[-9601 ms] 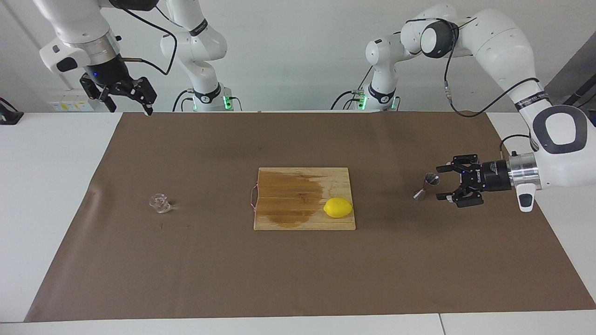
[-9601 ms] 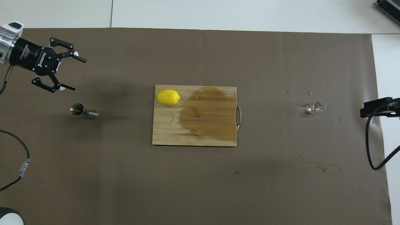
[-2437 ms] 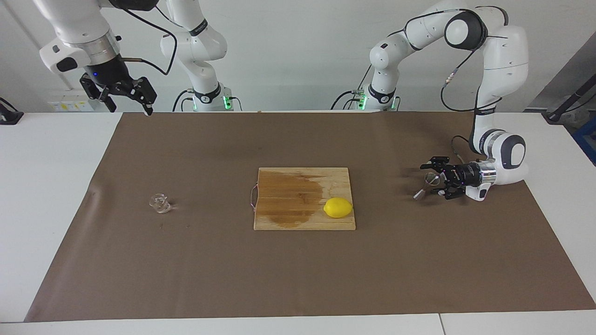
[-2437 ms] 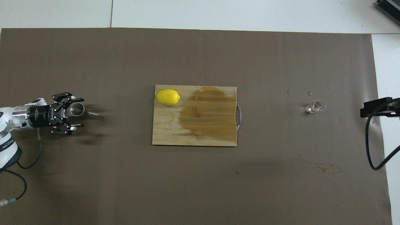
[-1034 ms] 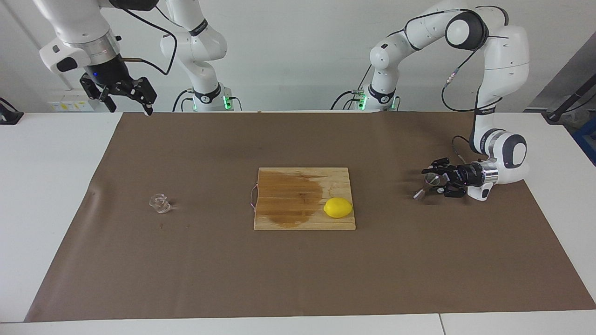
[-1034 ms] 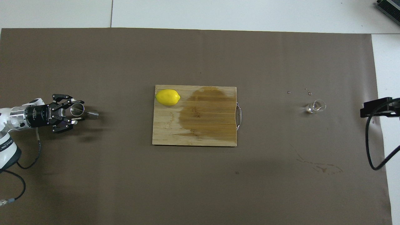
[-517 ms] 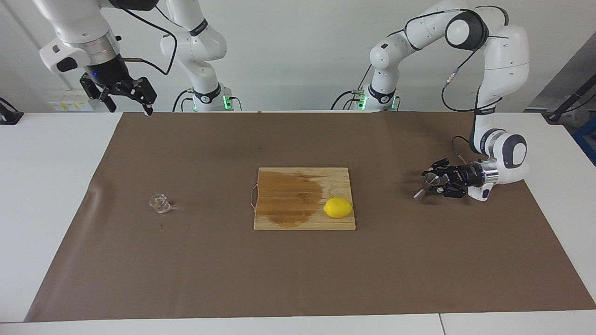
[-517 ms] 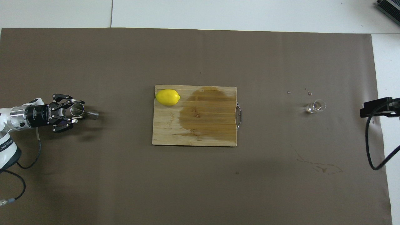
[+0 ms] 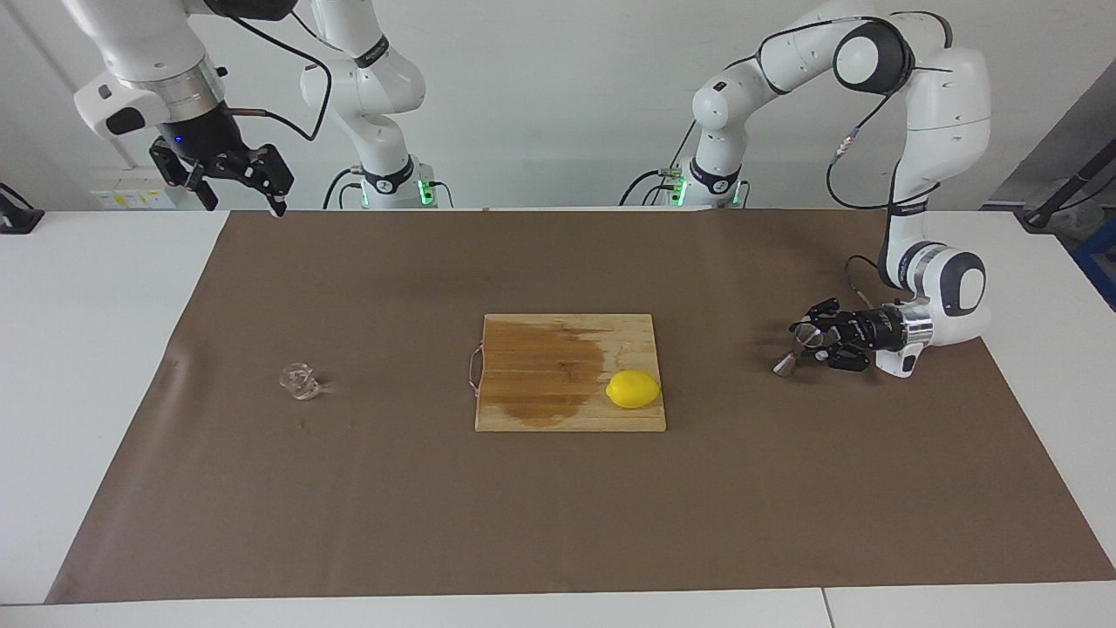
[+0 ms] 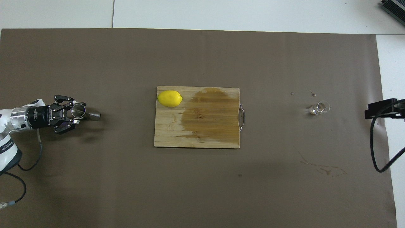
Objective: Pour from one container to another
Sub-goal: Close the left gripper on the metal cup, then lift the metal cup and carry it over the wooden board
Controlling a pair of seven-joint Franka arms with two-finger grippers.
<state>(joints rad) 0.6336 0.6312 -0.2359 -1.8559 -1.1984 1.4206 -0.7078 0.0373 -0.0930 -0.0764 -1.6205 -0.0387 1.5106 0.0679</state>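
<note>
The steel jigger [image 9: 785,366] [image 10: 94,116] stands on the brown mat at the left arm's end of the table. My left gripper [image 9: 807,336] [image 10: 78,111] reaches in level from the side and is shut on its upper cone, while the lower cone rests on the mat. The small clear glass vessel [image 9: 301,381] [image 10: 319,108] sits alone on the mat toward the right arm's end. My right gripper [image 9: 244,201] hangs open high above the middle of the mat's edge at its end of the table, holding nothing, and that arm waits.
A wooden cutting board [image 9: 540,410] [image 10: 196,139] with a dark wet stain lies mid-table. A yellow lemon [image 9: 633,389] [image 10: 170,98] rests on its corner toward the left arm's end. A few droplets speckle the mat near the glass vessel.
My left gripper's fingers have closed in on the jigger's upper cone. The jigger, the glass vessel and the right arm have stayed put.
</note>
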